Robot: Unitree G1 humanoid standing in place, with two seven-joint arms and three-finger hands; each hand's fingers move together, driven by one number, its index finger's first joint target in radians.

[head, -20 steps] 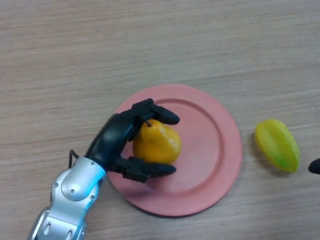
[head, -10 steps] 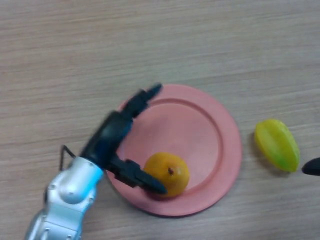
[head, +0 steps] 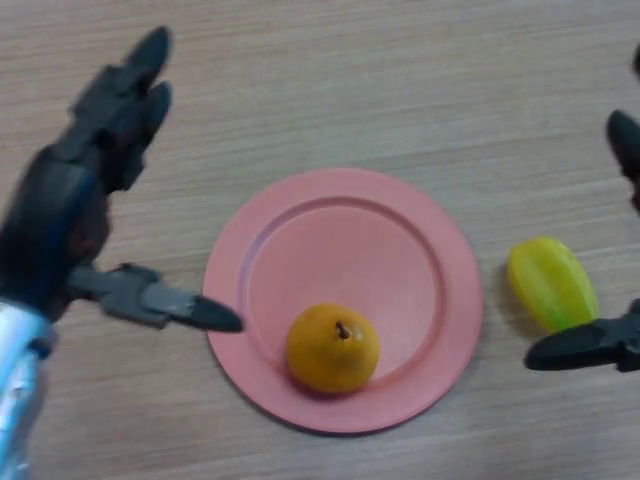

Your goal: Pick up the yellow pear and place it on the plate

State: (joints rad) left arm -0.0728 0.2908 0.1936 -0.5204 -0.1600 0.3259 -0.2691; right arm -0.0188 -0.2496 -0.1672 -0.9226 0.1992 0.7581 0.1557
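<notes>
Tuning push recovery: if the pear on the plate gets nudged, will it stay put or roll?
The pear is round and stands stem-up, so it would probably roll. It sits near the plate front edge; the raised rim may stop it. Its smooth skin looks slippery.

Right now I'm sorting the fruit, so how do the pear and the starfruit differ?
The pear is orange-yellow and round with a dark stem; the starfruit is yellow-green, elongated and ridged. The pear sits on the pink plate, while the starfruit lies on the bare table, right of the plate. Neither hand holds either fruit.
</notes>
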